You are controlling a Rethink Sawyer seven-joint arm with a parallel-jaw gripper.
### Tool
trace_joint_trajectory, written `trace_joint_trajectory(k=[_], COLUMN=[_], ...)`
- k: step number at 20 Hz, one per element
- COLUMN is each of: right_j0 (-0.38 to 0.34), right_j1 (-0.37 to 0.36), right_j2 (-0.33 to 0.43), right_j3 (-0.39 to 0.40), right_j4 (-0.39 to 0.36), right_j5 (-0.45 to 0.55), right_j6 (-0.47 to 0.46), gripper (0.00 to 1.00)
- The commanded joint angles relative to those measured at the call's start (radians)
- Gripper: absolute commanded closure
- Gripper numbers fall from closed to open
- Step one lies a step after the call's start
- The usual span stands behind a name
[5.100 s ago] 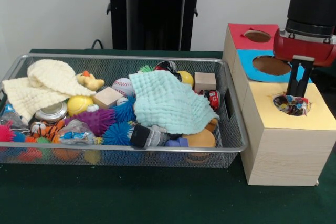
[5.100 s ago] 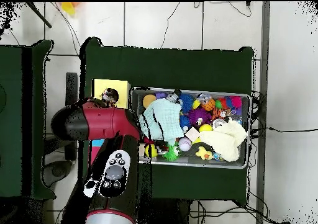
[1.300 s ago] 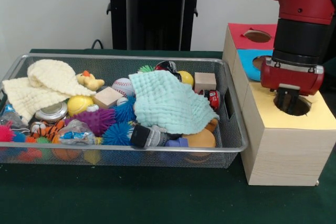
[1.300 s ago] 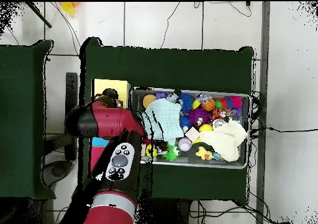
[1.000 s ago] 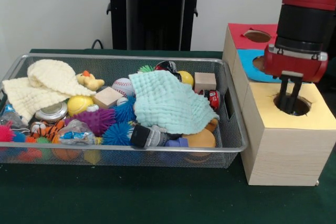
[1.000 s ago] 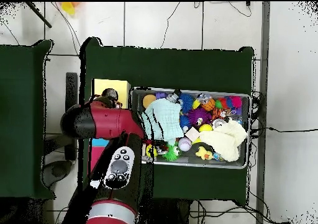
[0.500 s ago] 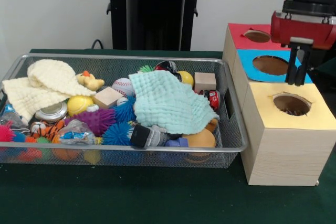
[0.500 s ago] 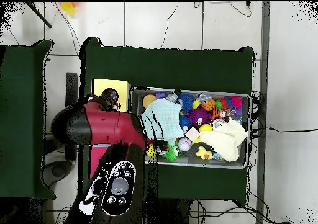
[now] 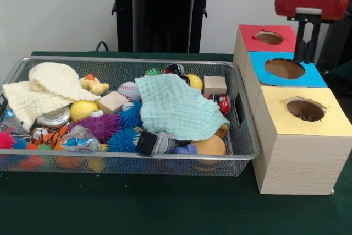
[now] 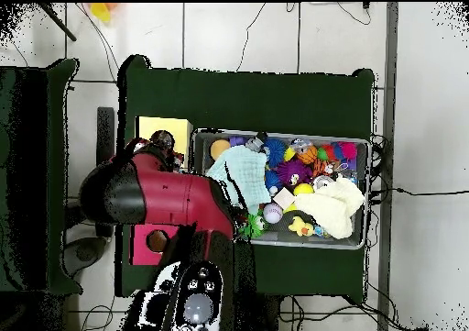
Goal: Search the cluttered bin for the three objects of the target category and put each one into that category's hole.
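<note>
- Dark green cloth covers the table (image 9: 165, 213), with a pale wall behind; I read the scene from the front and overhead views.
- Wire bin (image 9: 242, 136): sits left of the sorting box in the front view, piled with mixed clutter so that target items must be dug for.
- Mint cloth (image 9: 176, 108) and cream cloth (image 9: 44, 89): draped over the pile, likely hiding further objects beneath them.
- Visible clutter: baseball (image 9: 128, 90), wooden cube (image 9: 214, 85), spiky purple ball (image 9: 102, 125), rubber duck (image 9: 93, 85).
- Sorting box (image 9: 297, 163): three coloured tops in a row, each with one hole, so each category drops separately.
- Yellow hole (image 9: 305, 108): nearest the camera; something dark and mottled shows at its lower edge, which I take to be a deposited item, though I cannot identify it.
- Gripper (image 9: 306, 39): raised clear above the blue hole (image 9: 284, 68), its two dark fingers (image 9: 301, 42) hanging close together with nothing between them.
- Relation: the gripper stands beyond and above the yellow hole, well apart from the bin; I judge that any remaining targets lie in the bin, to its left.
</note>
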Motion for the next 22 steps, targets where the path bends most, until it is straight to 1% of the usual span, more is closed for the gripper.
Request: trace_joint_trajectory(k=[1, 2, 4, 6, 9, 13, 16, 17, 19, 20, 22], right_j0=[-0.142, -0.162, -0.22, -0.261, -0.299, -0.385, -0.454, -0.466, -0.479, -0.474, -0.471], right_j1=[-0.101, -0.114, -0.136, -0.151, -0.181, -0.217, -0.198, -0.181, -0.152, -0.141, -0.114], right_j2=[0.153, 0.166, 0.218, 0.246, 0.259, 0.32, 0.386, 0.398, 0.406, 0.397, 0.387], right_j3=[0.25, 0.27, 0.327, 0.364, 0.398, 0.47, 0.511, 0.519, 0.536, 0.541, 0.549], right_j4=[-0.066, -0.079, -0.1, -0.128, -0.18, -0.241, -0.287, -0.305, -0.338, -0.363, -0.39], right_j5=[0.022, 0.01, -0.032, -0.05, -0.033, -0.067, -0.122, -0.148, -0.193, -0.225, -0.261], right_j6=[-0.036, -0.051, -0.082, -0.102, -0.122, -0.136, -0.105, -0.087, -0.046, -0.024, 0.012], gripper=[1.0, 1.0, 1.0, 1.0, 1.0, 1.0, 1.0, 1.0, 1.0, 1.0, 1.0])
